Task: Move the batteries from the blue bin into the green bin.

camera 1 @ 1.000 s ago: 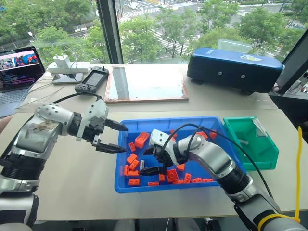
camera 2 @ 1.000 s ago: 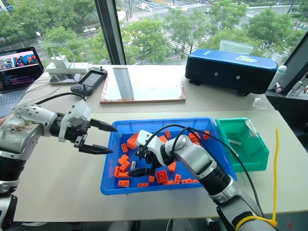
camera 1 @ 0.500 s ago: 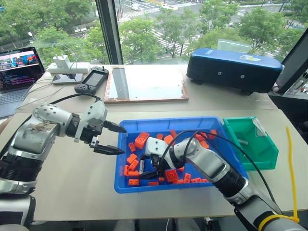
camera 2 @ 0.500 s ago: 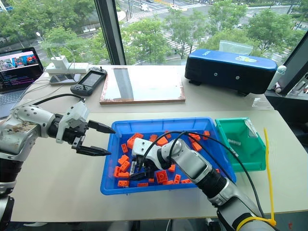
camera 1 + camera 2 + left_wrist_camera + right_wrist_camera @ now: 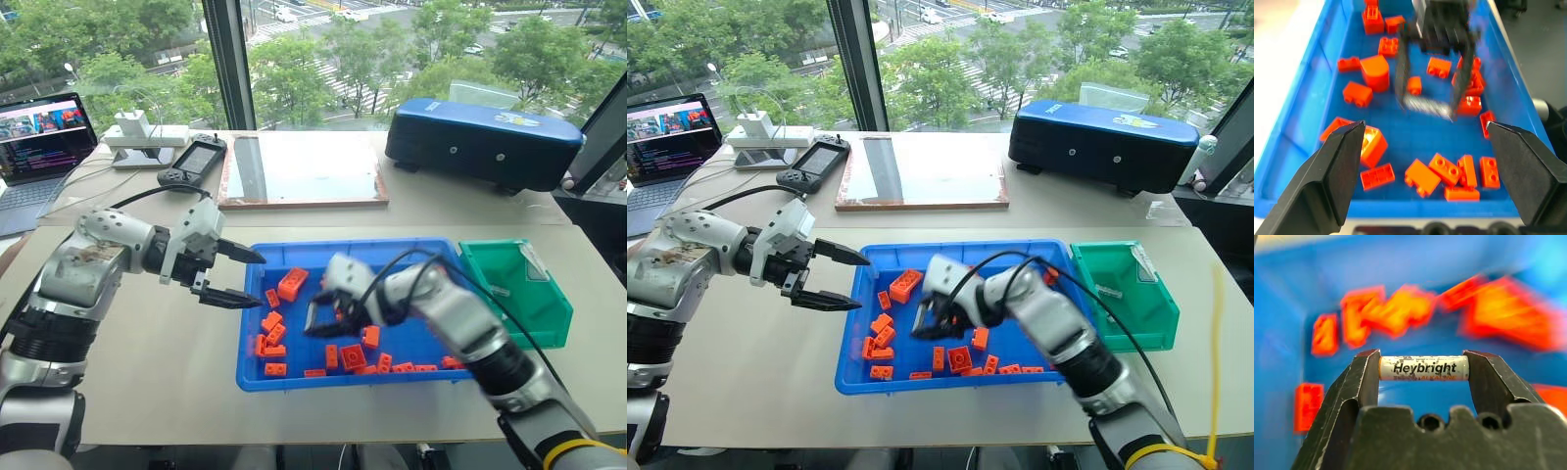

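One battery (image 5: 1423, 368) now sits clamped end to end between my right gripper (image 5: 323, 318) fingers; half a second ago that gripper was down among the orange bricks (image 5: 291, 284), now it is lifted above the blue bin (image 5: 431, 250) floor, so the pick worked. Head views: green bin (image 5: 534, 328) off to its right, one battery (image 5: 498, 290) inside it. Left wrist view: my left gripper (image 5: 238, 277) hangs open, empty, at the bin's left edge, facing the held battery. Right wrist view: label reads Heybright.
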### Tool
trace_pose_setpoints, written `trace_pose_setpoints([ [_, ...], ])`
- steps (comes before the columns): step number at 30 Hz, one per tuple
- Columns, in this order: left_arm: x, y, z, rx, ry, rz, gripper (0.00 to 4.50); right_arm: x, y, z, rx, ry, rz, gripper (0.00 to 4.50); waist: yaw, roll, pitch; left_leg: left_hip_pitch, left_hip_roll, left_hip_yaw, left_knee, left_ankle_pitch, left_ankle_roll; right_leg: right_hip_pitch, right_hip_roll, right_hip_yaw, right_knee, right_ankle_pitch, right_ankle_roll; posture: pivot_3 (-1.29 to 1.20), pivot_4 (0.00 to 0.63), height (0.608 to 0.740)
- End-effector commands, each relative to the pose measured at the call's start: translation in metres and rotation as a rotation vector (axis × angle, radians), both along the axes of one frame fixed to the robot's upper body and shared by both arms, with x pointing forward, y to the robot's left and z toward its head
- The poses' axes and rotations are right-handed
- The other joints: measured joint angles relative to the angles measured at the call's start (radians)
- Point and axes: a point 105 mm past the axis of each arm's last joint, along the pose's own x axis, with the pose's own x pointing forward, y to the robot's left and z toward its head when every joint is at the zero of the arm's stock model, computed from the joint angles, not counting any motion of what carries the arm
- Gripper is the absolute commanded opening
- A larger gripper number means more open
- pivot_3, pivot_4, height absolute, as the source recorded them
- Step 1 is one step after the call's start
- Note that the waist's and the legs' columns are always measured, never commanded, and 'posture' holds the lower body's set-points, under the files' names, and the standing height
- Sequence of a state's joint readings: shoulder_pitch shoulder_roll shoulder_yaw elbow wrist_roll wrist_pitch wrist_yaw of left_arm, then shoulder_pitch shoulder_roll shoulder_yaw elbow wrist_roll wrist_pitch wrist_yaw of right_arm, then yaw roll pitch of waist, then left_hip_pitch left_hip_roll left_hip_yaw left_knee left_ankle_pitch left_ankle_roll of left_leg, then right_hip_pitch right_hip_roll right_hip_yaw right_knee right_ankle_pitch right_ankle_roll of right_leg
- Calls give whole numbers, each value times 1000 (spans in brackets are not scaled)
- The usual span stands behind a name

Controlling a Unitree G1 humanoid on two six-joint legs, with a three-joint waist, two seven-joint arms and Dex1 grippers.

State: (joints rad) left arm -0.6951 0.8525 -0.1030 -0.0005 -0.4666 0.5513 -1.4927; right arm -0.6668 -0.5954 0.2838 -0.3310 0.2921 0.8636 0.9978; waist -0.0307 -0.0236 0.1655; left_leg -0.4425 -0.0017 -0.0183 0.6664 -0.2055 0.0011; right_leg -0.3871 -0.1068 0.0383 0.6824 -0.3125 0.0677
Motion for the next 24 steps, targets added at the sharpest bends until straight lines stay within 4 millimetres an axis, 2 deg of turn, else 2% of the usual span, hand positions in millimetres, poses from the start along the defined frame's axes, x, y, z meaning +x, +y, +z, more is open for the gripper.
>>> trace_pose_setpoints([
  [1, 6, -2, 14, -51, -31, 3, 4266, 10, -64, 46, 5, -93, -195, 2500, 7, 0, 0, 0, 0, 0, 0, 0, 0, 0, 0, 0, -1, 0, 0, 0, 150, 740],
  [3, 11, -6, 16, -73, -42, 11, 4266, 19, -107, 63, -46, -153, -347, 2500, 12, 0, 0, 0, 0, 1, 0, 0, 0, 0, 0, 0, -2, 0, 0, 0, 150, 740],
  [7, 23, -18, 17, -107, -125, 28, 4266, 24, -188, 76, -160, -208, -646, 2500, 16, 0, 0, 0, 0, 3, 0, 0, 0, 0, -1, 1, -3, 0, 0, 0, 150, 740],
  [9, 29, -21, 15, -107, -130, 53, 4266, 21, -213, 75, -195, -209, -737, 2500, 16, 0, 0, 0, 0, 4, 0, 0, 0, 0, -1, 2, -4, 0, 0, 0, 150, 740],
  [11, 35, -25, 13, -102, -165, 75, 4266, 18, -227, 65, -210, -181, -789, 2500, 12, 0, 0, 0, 0, 5, 0, 0, 0, 0, -1, 3, -3, 0, 0, 0, 150, 740],
  [13, 43, -28, 14, -110, -220, 121, 4266, 14, -240, 47, -233, -131, -845, 2500, 10, 0, 0, 0, 0, 6, 0, 0, 0, -1, -1, 4, -3, 0, 0, 0, 150, 740],
  [16, 48, -29, 17, -127, -239, 164, 4266, 7, -247, 30, -316, -95, -863, 2500, 9, 0, 0, 0, 0, 6, 0, 0, 0, -1, -1, 5, -3, 0, 0, 0, 150, 740],
  [18, 50, -28, 18, -136, -252, 186, 4266, 9, -245, 31, -282, -95, -874, 2500, 6, 0, 0, 0, 0, 7, 0, 0, 0, -1, -1, 5, -3, 0, 0, 0, 150, 740],
  [19, 51, -27, 18, -128, -257, 200, 4266, 11, -244, 33, -264, -102, -881, 3506, 6, 0, 0, 0, 0, 7, 0, 0, 0, -1, -1, 6, -3, 0, 0, 0, 150, 740],
  [22, 55, -24, 17, -114, -272, 230, 4266, 13, -247, 38, -270, -125, -895, 4448, 8, 0, 0, 0, 0, 7, 0, 0, 0, -1, -1, 5, -3, 0, 0, 0, 150, 740],
  [24, 56, -23, 17, -111, -277, 248, 4266, 13, -251, 44, -280, -155, -909, 4448, 12, 0, 0, 0, 0, 6, 0, 0, 0, -1, -1, 5, -3, 0, 0, 0, 150, 740],
])
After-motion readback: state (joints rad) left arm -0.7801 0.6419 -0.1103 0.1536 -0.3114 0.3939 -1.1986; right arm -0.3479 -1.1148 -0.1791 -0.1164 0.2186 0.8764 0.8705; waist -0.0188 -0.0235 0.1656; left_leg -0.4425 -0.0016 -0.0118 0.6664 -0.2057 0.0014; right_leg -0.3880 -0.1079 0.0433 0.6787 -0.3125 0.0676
